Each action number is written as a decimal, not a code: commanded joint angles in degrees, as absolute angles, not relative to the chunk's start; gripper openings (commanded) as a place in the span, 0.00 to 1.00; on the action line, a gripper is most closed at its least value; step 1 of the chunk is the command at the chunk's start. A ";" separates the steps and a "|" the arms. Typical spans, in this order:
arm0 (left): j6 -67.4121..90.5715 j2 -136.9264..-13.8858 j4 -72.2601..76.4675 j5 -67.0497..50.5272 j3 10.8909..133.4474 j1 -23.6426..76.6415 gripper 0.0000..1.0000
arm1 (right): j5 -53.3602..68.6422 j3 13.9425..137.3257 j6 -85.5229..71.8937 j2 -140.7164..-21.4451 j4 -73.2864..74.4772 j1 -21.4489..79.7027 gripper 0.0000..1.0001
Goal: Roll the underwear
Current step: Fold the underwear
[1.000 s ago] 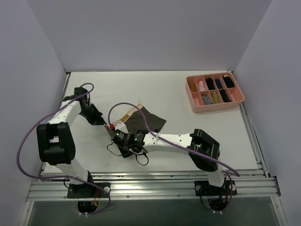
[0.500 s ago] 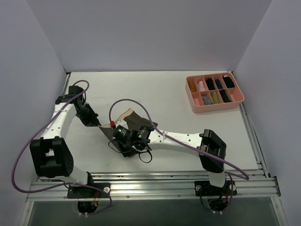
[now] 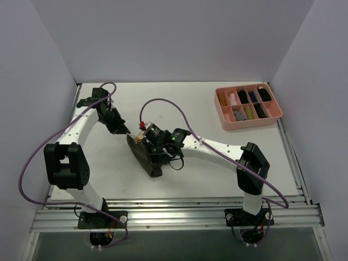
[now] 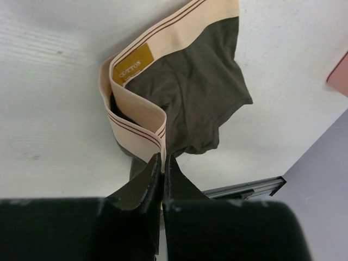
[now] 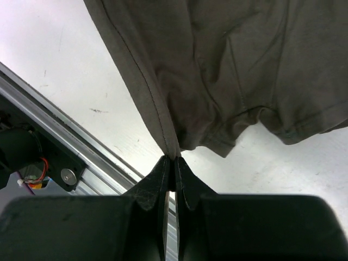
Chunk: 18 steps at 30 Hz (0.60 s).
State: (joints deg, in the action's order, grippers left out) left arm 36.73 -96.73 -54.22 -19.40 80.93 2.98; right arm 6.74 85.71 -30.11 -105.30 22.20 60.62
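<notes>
**Left of centre on the worktop: underwear pinched by both claws**

Left of the worktop's (image 3: pixel 190 103) centre, the left claw (image 4: pixel 162 163) has its fingers drawn together on the underwear (image 4: pixel 196 103), with only the thin edge of the waistband (image 4: pixel 136 114) between them. The band loops up from the tips in a soft fold. It is a smooth, pale beige elastic strip with two fine dark red lines along it and a mustard woven label (image 4: pixel 135 61) reading COTTON.

The body cloth is matt olive-brown knit, limp and creased, with stitched hems. It trails from the two claws toward the near edge. Whether its lower end rests on the surface cannot be told.

Just to the right, the right claw (image 5: pixel 174 162) is likewise clamped on the garment, pinching a seamed side edge.

At the far right corner stands a pink plastic compartment tray (image 3: pixel 250 124), well apart.
</notes>
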 commanded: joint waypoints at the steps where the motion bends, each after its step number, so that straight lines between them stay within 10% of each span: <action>1: 38.76 -99.22 -52.47 -21.27 85.77 3.95 0.02 | 9.05 85.08 -28.21 -102.75 24.00 59.59 0.00; 18: 39.12 -114.24 -54.49 -20.12 103.44 9.49 0.02 | 9.93 80.33 -26.81 -99.41 18.81 50.28 0.00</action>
State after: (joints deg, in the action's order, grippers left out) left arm 39.99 -112.01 -55.24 -19.79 98.94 8.62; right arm 8.84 80.40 -27.92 -102.45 19.05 51.62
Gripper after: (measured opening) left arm 0.082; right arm 0.012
